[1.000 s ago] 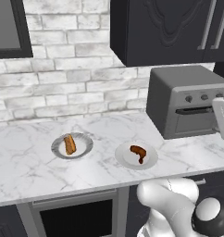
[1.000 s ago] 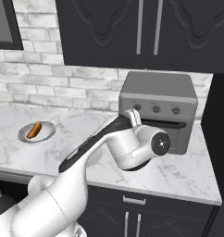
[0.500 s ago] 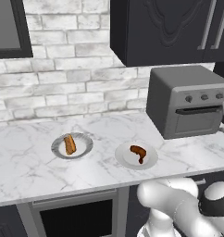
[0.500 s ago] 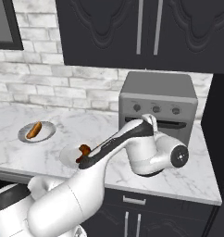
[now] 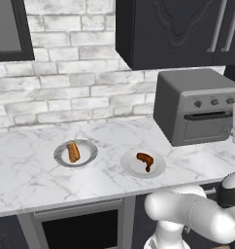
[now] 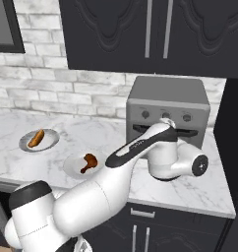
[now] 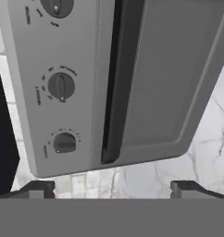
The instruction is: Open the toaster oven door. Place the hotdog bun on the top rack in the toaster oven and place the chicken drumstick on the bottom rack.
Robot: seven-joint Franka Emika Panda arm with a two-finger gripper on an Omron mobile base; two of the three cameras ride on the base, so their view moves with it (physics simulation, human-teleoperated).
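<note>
Gripper [image 7: 112, 187] facing toaster oven door [image 7: 174, 78], shut.
Fingers wide apart, nothing held; bar handle [image 7: 115, 83] just ahead.

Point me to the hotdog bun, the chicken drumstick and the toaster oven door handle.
hotdog bun [image 5: 73, 151], left base view, middle of the bun on its plate.
chicken drumstick [image 5: 144, 159], left base view, thick part of the meat.
toaster oven door handle [image 7: 115, 83], hand view, middle of the dark bar.

The toaster oven [image 5: 197, 104] looks like matt grey metal, its door [image 7: 174, 78] smooth and dull. The desk [image 5: 27, 170] is polished white marble with grey veins. The back wall [image 5: 66, 82] is rough whitish brick. The cabinets [image 6: 155, 34] are satin black.
</note>
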